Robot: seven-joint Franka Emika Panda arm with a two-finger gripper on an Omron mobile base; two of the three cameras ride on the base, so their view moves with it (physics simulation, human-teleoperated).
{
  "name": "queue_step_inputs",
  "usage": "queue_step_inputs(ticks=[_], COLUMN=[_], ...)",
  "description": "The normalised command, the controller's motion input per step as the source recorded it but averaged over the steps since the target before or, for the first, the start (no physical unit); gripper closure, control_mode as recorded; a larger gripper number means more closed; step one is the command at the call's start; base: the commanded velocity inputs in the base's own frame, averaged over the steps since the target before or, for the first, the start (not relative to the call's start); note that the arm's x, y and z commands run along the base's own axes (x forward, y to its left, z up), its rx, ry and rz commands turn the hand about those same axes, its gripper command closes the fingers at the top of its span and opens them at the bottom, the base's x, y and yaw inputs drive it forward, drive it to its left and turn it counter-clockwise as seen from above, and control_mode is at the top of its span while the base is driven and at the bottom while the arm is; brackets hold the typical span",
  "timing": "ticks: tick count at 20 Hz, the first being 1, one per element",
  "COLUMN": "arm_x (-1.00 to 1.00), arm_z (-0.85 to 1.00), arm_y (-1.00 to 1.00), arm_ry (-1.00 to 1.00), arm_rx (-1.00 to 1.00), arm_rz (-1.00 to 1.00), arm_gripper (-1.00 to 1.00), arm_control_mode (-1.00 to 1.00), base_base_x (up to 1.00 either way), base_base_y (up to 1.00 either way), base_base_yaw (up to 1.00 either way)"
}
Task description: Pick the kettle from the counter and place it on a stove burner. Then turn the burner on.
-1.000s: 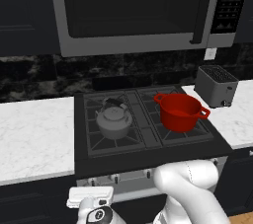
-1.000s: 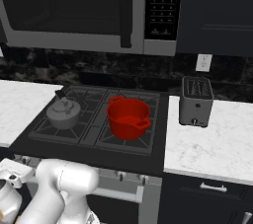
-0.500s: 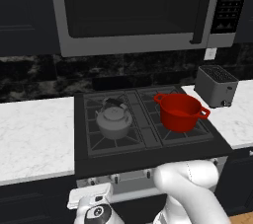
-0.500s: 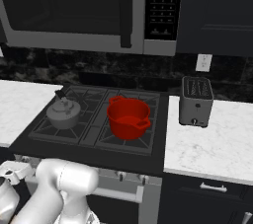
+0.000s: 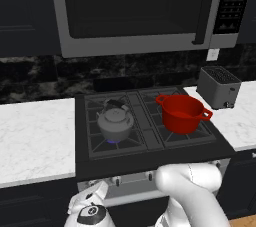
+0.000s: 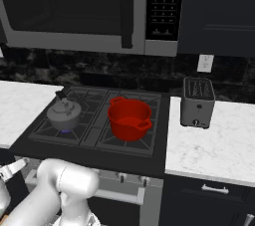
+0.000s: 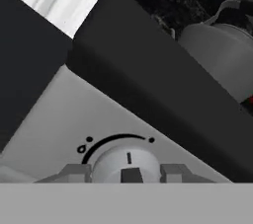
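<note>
Flame newly lit under kettle (image 5: 115, 122); tool (image 7: 129, 172) straddles knob (image 7: 127, 161).

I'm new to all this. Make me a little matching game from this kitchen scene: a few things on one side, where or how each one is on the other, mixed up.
Things:
1. kettle
2. red pot
3. toaster
4. gripper

Places or states:
a. on the white counter, right of the stove
b. at a silver stove knob
c. on the front left stove burner, small blue flame beneath
d. on a right-hand burner, no flame seen

Pairs: 1-c, 2-d, 3-a, 4-b
</note>
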Motion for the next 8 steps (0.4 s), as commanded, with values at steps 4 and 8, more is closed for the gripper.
queue_step_inputs(ticks=[4,8], arm_x=[0.00,0.00], arm_z=[-0.04,-0.05], arm_y=[0.17,0.21], arm_ry=[0.09,0.10], arm_rx=[-0.35,-0.36], arm_rz=[0.00,0.00], arm_gripper=[1.00,1.00], arm_control_mode=[-1.00,-1.00], base_base_x=[0.00,0.00], base_base_y=[0.00,0.00], base_base_yaw=[0.00,0.00])
